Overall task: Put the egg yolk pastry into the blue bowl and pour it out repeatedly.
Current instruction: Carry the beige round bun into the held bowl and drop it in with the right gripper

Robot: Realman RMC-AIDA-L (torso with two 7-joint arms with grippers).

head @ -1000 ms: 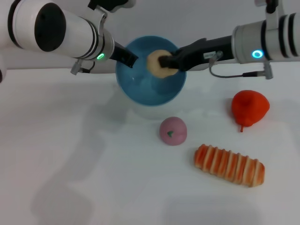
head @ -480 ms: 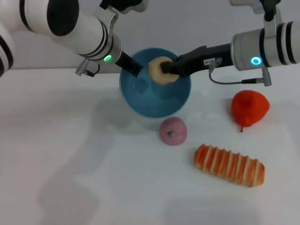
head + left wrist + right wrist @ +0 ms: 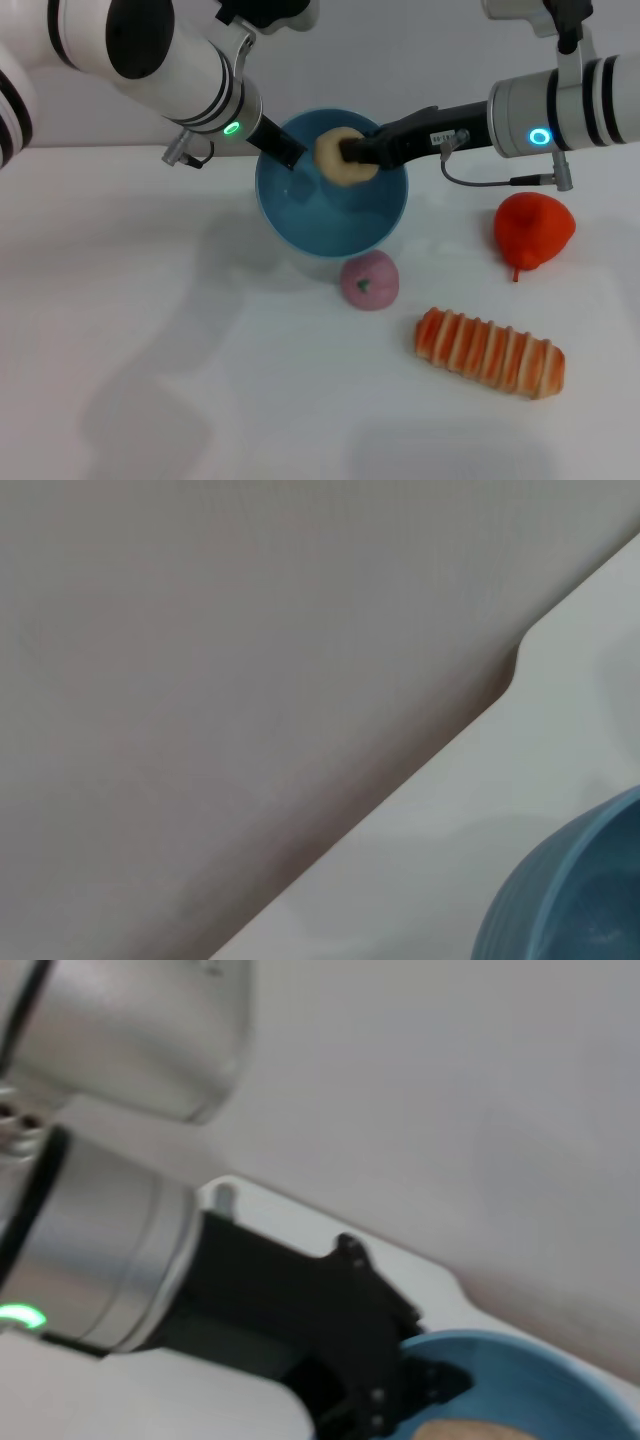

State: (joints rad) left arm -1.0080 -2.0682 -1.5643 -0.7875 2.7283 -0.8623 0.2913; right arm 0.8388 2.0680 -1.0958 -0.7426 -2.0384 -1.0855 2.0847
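Head view is showing the small round pale beige egg yolk pastry (image 3: 340, 157) pinched in the right end effector (image 3: 349, 154), hanging over the smooth light blue plastic bowl (image 3: 330, 218). The left end effector (image 3: 288, 155) is clamping that bowl's rim near the white worktop's (image 3: 150, 330) far edge. Releasing low, over the bowl's centre, should be keeping the pastry from bouncing out.

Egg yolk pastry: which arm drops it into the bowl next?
Right. The right gripper already holds the egg yolk pastry over the blue bowl; the left gripper is clamped on the bowl's rim.
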